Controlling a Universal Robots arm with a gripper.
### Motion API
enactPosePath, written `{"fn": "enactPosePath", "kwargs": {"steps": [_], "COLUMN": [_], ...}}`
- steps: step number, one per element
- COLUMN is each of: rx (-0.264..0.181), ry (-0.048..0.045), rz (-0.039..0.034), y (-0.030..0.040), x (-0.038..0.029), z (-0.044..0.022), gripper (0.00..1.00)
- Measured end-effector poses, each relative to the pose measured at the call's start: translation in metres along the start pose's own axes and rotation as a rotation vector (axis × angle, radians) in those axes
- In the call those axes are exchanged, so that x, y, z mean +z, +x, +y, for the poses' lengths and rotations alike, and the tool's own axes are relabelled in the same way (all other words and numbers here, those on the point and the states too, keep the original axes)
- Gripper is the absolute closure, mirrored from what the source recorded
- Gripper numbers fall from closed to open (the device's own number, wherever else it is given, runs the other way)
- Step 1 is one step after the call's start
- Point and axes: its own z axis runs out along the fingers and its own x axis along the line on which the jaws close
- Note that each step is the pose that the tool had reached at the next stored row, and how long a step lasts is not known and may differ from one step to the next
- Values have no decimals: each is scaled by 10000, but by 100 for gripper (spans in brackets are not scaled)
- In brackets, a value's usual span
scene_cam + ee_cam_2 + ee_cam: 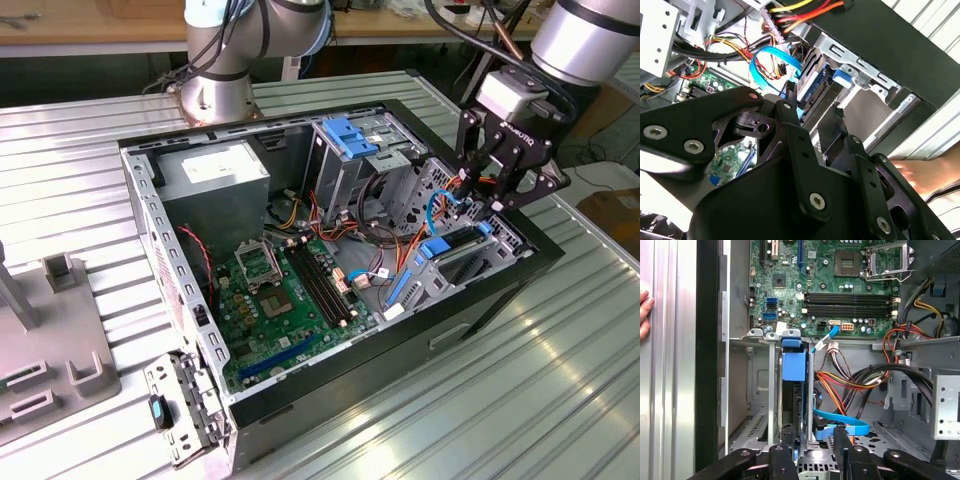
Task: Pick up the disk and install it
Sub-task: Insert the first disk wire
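One arm is at work. Going from the exterior view's left to its right, I pass the grey power supply box [215,175], the green motherboard [290,300] and the drive cage [440,288] before I come to the gripper [485,208], which hangs over the cage at the case's front corner. The disk [458,245] stands on edge in that cage, just beside the gripper at about seven o'clock from it. Its long axis runs from roughly eight o'clock to two o'clock along the slot. In the first wrist view the gripper [812,456] looks along the disk [792,400], whose length runs away from it toward the motherboard. The fingers [781,460] stand parted, one on either side of the disk's near end. A gap shows beside one rail, so I judge they are around it but not clamped. A person's hand [644,310] rests outside the case.
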Motion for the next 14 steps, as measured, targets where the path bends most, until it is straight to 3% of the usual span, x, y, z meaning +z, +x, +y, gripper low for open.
{"fn": "enactPosePath", "kwargs": {"steps": [3,7,10,11,14], "rx": [1,0,0,1,0], "ry": [13,15,18,18,18], "rz": [-11,-10,-84,-88,-88], "y": [5,4,-42,-71,-73], "x": [1,2,10,23,23], "z": [75,80,79,77,77], "gripper": [56,56,56,56,56]}}
